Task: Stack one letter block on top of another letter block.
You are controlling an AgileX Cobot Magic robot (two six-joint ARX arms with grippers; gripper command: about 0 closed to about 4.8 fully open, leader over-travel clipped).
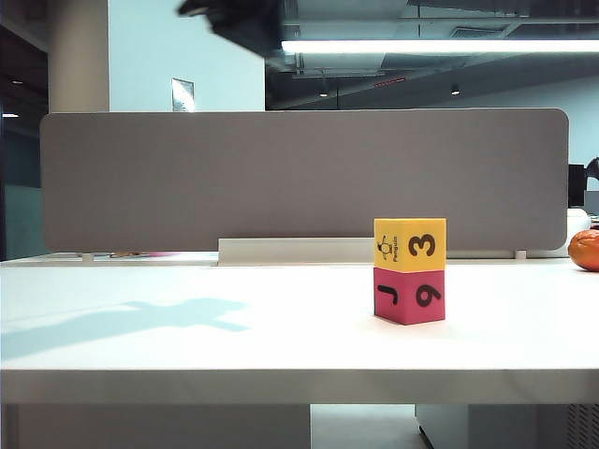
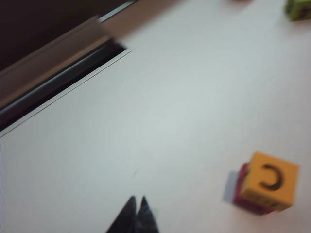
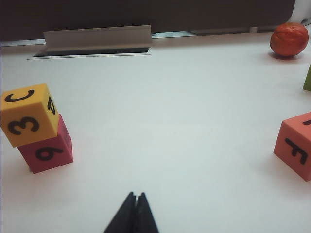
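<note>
the yellow block sits on the pink block at 4 o'clock on the surface, light squashy foam best pinched on opposite flat sides, while my left end effector and right end effector are both pressed together, holding nothing.

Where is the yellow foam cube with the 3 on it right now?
The yellow foam cube sits squarely on top of the pink-red foam cube, right of centre on the white table in the exterior view; neither hand touches it.

Ext cam table-level; both wrist cams above, share stacked blocks
</note>
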